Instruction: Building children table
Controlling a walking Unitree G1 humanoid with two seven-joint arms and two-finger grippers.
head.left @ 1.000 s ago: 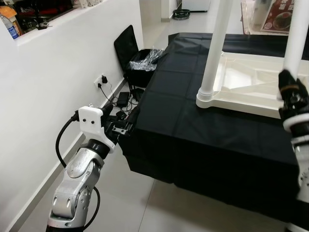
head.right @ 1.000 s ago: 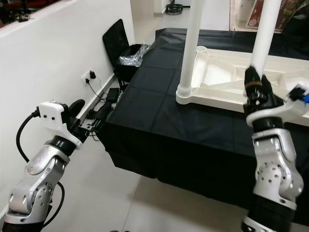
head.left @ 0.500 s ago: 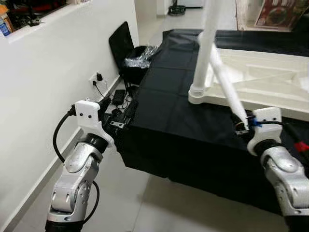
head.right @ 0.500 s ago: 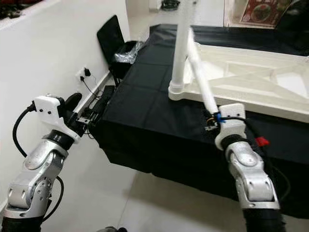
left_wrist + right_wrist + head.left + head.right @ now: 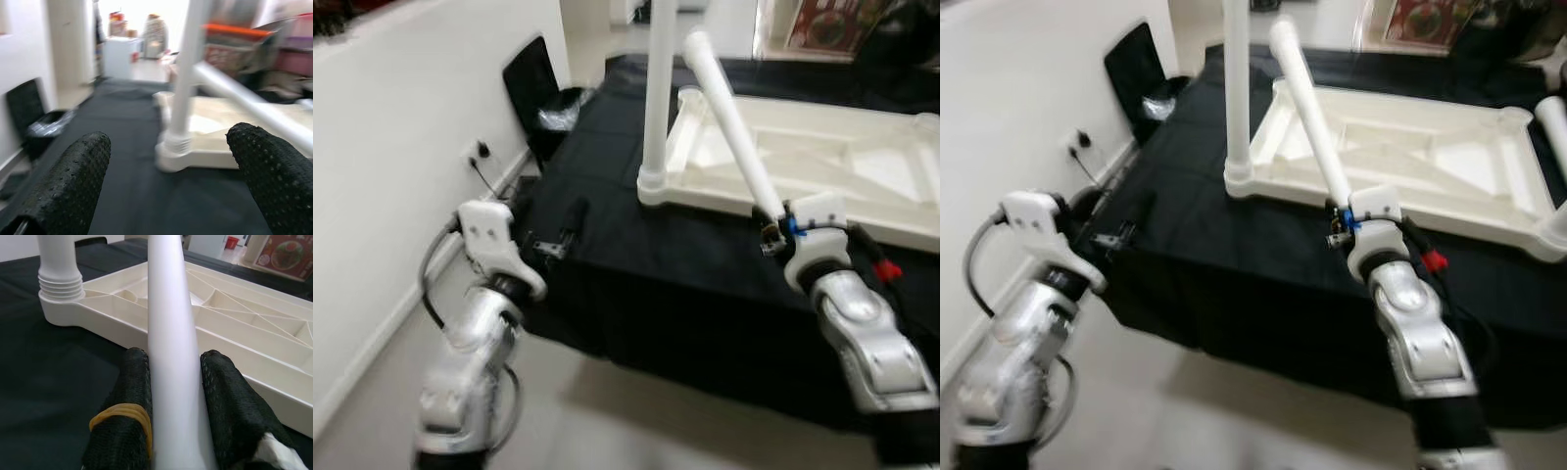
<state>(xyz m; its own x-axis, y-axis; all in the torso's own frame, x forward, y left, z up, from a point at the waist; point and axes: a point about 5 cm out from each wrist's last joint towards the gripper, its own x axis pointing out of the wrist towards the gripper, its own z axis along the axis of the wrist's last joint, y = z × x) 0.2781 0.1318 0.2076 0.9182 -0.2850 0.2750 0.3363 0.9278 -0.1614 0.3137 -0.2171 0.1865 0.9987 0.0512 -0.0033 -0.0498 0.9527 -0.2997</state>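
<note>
Tabletop [image 5: 1400, 147], cream plastic and flipped underside-up, lies on the black cloth [image 5: 1185, 225] so its corner sockets face upward for the legs. One leg [image 5: 1237, 88] is already seated upright in the near-left corner; at the far right another leg [image 5: 1557, 122] seems to stand in its corner, though that edge is cut off and blurred. The right gripper [image 5: 171, 382] is clamped on the loose leg [image 5: 1310, 117] near its lower end, both black fingers [image 5: 134, 396] pressed against the white tube, which slants up and back over the tabletop. Holding it low leaves the long free end to swing toward a socket, but it also gives the tube leverage to twist in the grip. The left gripper [image 5: 168, 161] hovers at the table's left edge with its fingers spread wide and nothing between them, pointed at the seated leg, probably ready to steady the tabletop. By my reading the work is partway done, and the held leg must next be stood upright over an empty corner.
</note>
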